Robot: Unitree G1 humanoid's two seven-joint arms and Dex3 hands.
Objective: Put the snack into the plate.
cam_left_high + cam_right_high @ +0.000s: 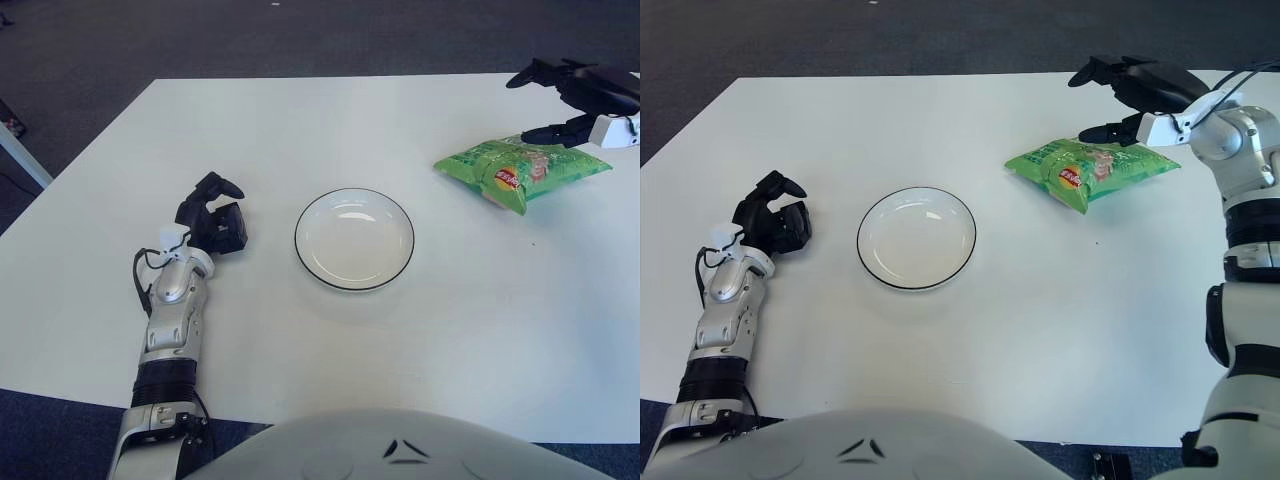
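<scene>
A green snack bag (522, 168) lies on the white table to the right of the plate; it also shows in the right eye view (1092, 168). The white plate (354, 238) with a thin dark rim stands empty at the table's middle. My right hand (1118, 100) is at the far right, just behind the bag's far edge, with its fingers spread: upper fingers (1110, 70) raised above the bag and a lower finger (1106, 131) close to the bag's top edge. It holds nothing. My left hand (213, 220) shows to the left of the plate, fingers loosely curled and empty.
The white table (300, 130) runs to a near edge at the bottom and a far edge at the top, with dark carpet beyond. A table leg or frame part (20, 150) shows at the far left.
</scene>
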